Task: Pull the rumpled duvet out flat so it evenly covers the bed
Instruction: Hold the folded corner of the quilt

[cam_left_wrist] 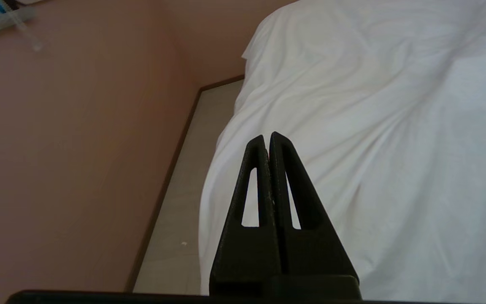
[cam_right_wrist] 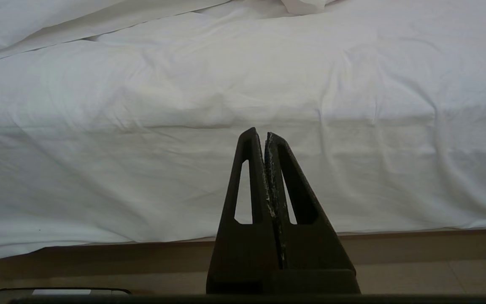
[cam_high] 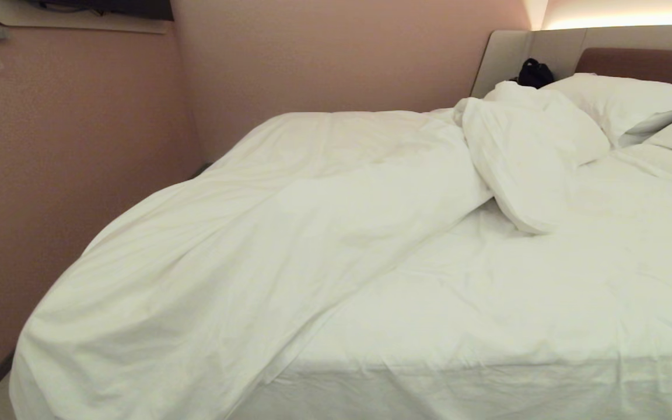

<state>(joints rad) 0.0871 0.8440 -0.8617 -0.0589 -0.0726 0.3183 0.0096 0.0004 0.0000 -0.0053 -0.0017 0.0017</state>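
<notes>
The duvet (cam_high: 289, 233) lies rumpled in a diagonal band over the left half of the bed (cam_high: 546, 303). It hangs off the near left corner, and one end is bunched into a thick fold (cam_high: 522, 157) by the pillows. The white sheet on the right half is bare. Neither arm shows in the head view. My left gripper (cam_left_wrist: 267, 137) is shut and empty, a little off the duvet (cam_left_wrist: 373, 126) where it drapes over the bed's corner. My right gripper (cam_right_wrist: 260, 133) is shut and empty too, low in front of the bed's sheeted side (cam_right_wrist: 184, 169).
Two white pillows (cam_high: 622, 102) lean on the beige and brown headboard (cam_high: 645, 61), with a black object (cam_high: 534, 73) behind them. A pink wall (cam_high: 79, 146) runs close along the bed's left side, leaving a narrow floor strip (cam_left_wrist: 184, 190). The bed's base (cam_right_wrist: 99, 253) shows under the sheet.
</notes>
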